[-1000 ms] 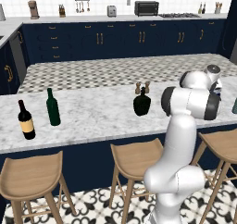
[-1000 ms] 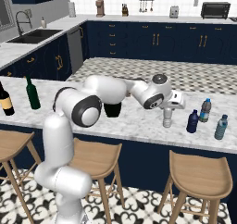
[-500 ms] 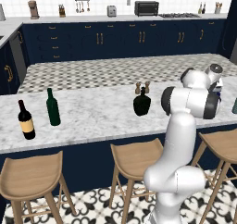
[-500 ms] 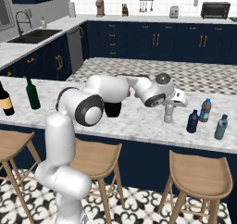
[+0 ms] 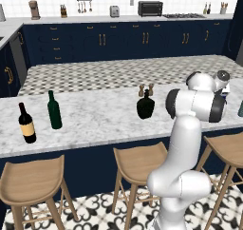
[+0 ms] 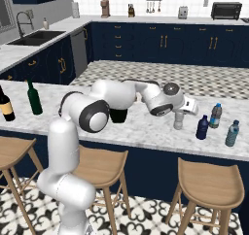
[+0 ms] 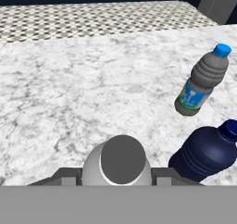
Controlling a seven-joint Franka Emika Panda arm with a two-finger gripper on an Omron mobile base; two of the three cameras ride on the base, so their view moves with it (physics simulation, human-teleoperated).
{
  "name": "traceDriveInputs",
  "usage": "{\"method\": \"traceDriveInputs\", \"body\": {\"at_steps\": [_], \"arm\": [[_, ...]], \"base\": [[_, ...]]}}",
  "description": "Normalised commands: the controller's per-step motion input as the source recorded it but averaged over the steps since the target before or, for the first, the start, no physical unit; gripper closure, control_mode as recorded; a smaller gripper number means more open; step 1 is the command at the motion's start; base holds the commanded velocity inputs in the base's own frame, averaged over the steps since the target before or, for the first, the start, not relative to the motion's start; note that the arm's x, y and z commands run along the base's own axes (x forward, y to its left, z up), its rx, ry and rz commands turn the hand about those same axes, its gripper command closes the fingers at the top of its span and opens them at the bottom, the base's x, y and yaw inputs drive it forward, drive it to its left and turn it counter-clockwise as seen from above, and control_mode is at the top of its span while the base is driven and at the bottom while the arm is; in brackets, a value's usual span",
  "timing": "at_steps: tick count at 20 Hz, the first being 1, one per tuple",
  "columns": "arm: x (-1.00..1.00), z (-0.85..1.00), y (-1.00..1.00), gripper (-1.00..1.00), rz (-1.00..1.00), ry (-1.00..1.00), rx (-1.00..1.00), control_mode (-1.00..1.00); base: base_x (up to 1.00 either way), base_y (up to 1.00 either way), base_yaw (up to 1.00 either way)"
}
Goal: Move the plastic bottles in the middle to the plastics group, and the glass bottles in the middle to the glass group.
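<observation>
My gripper [image 6: 180,113] is shut on the clear grey plastic bottle [image 6: 178,123], holding it upright by the neck just above the counter. In the hand view its dark grey cap [image 7: 121,160] sits between my fingers. The navy plastic bottle [image 6: 202,127] [image 7: 207,151] stands close to its right. The plastics group is beyond: a blue-labelled bottle [image 6: 215,116] [image 7: 202,82] and a teal bottle [image 6: 232,133]. The squat dark glass bottle [image 5: 145,106] stands mid-counter, half hidden by my arm in the right base view. The glass group, a green wine bottle [image 5: 54,111] and a black one [image 5: 27,124], stands far left.
Two small shakers [image 5: 145,89] stand just behind the squat bottle. Wooden stools [image 6: 209,180] line the counter's near edge. The marble counter [image 5: 95,115] is bare between the wine bottles and the squat bottle.
My gripper has carried the clear grey bottle a little to the right, closer to the navy bottle. Nothing else has moved.
</observation>
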Motion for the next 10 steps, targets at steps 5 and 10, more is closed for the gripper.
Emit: {"method": "traceDriveInputs", "body": {"at_steps": [5, 10], "arm": [[0.03, 0.00, -0.08, 1.00, -0.07, 0.00, 0.00, -1.00], [0.11, 0.00, -0.05, 1.00, -0.11, 0.02, 0.00, -1.00]], "base": [[0.00, 0.00, 0.00], [0.00, 0.00, 0.00]]}}
